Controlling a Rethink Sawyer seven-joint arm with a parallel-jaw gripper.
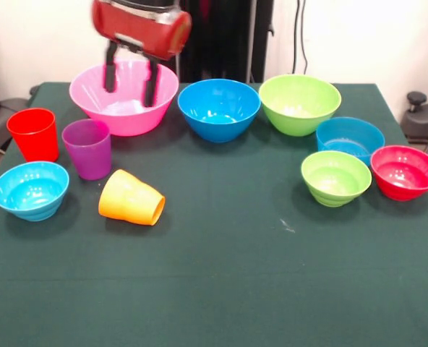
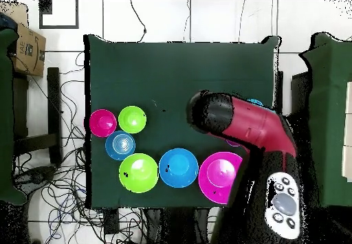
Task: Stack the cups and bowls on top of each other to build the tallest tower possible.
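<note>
End effector (image 1: 130,81) hangs over the orange cup, well in front of the big pink bowl (image 1: 124,101) at the worktop's (image 1: 221,275) far-left corner (front view), fingers spread apart, nothing between them, tips well above the cup, not touching it. Nothing stacked yet. Far edge row: pink bowl, mid blue bowl (image 1: 219,108), mid lime bowl (image 1: 299,103), roughly in line w/ small gaps. Right edge cluster: small blue bowl (image 1: 350,136) just beside and behind the small lime bowl (image 1: 335,177) and the red bowl (image 1: 405,172); lime and red nearly touching. Left edge: red cup (image 1: 34,134) and purple cup (image 1: 87,148) upright, close together; light blue bowl (image 1: 30,189) in front of them. Orange cup (image 1: 131,198) on its side, mouth facing right/near edge, just in front of the purple cup. Overhead: arm (image 2: 240,124) covers the cups' side; bowls all mouth-up.
</note>
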